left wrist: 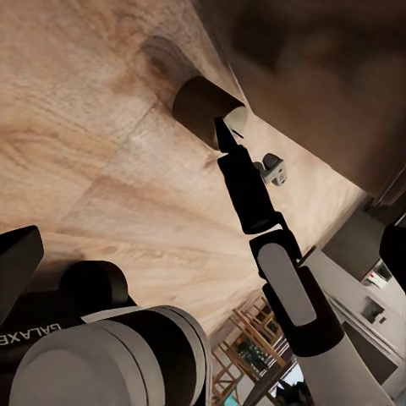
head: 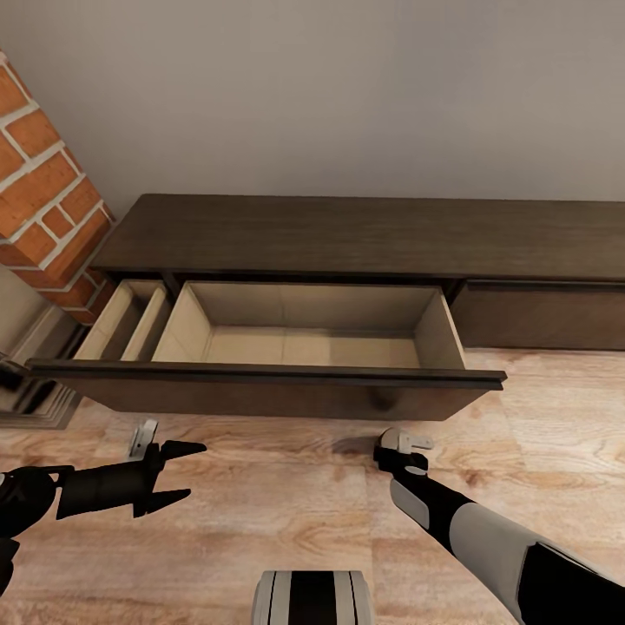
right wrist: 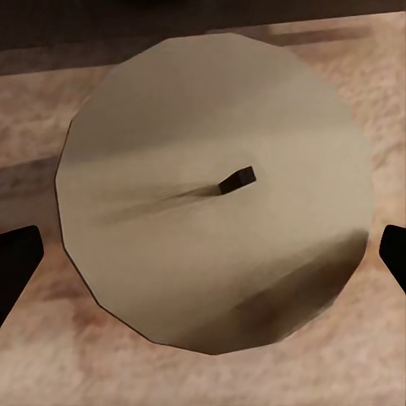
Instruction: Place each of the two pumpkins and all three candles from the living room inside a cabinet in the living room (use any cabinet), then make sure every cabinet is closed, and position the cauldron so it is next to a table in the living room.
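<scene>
A pale beige candle (right wrist: 211,194) with a small dark wick stands on the wood floor. My right gripper (right wrist: 203,254) hangs open right above it, one dark fingertip at each side and apart from it. The left wrist view shows the same candle (left wrist: 203,106) under my right gripper (left wrist: 224,135), just in front of the cabinet. The long dark brown cabinet (head: 347,234) has its wide drawer (head: 260,386) pulled out, its beige inside bare. In the head view my right gripper (head: 401,447) points down before that drawer front. My left gripper (head: 193,471) hovers open over the floor, holding nothing.
A narrower section (head: 121,321) at the left end is part of the same open drawer, and the right drawer front (head: 538,317) is shut. A brick column (head: 43,182) rises at the left. My base (head: 312,597) shows at the lower edge, with wood floor around it.
</scene>
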